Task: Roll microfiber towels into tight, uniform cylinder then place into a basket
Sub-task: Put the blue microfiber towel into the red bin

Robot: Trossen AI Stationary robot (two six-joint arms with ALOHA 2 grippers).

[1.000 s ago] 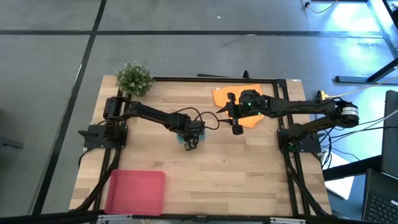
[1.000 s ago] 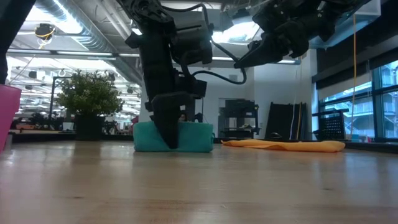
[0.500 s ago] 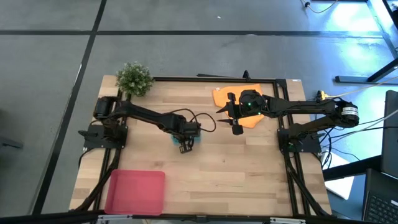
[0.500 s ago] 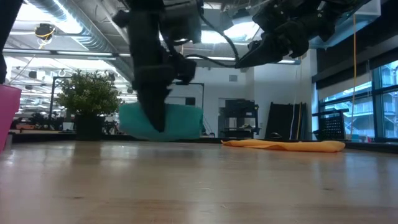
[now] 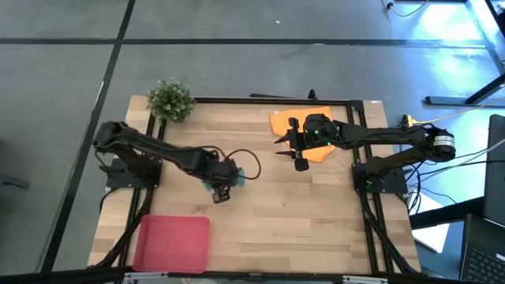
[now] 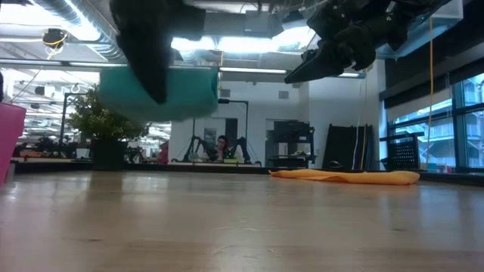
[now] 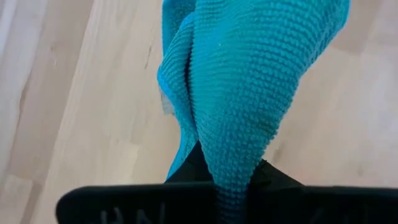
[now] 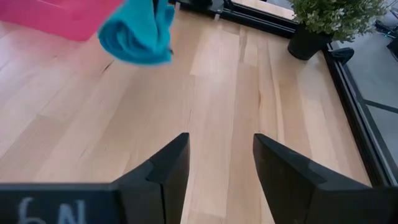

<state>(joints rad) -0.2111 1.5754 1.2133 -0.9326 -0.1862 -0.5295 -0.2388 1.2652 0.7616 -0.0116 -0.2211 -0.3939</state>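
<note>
The teal towel [image 5: 210, 186] is rolled into a short cylinder and hangs in the air, in my left gripper [image 5: 220, 192], left of the table's middle. It also shows in the low view [image 6: 181, 92] and in the right wrist view [image 8: 137, 34]. The orange towel [image 5: 282, 121] lies flat on the far right of the table, partly under my right arm. My right gripper [image 5: 289, 152] hovers open and empty above the orange towel's left edge. The red-pink basket [image 5: 172, 243] sits at the near left corner. My left gripper pinches the teal roll about its middle [image 7: 233, 155] between its two fingers, which come from above and point down, across the roll. One dark finger [image 6: 153, 72] lies over the roll's near side. The roll is lifted clear of the table and lies about level.
A small green potted plant [image 5: 170, 99] stands at the far left corner. Bare wooden tabletop [image 5: 300, 213] stretches between the basket and the right arm. A black frame rail [image 5: 268, 100] runs along the far edge.
My left gripper has lifted the teal roll off the table. It has carried the roll toward the table's left and near edges, toward the basket. The roll rested on the table a second ago and now hangs well above it, still rolled.
</note>
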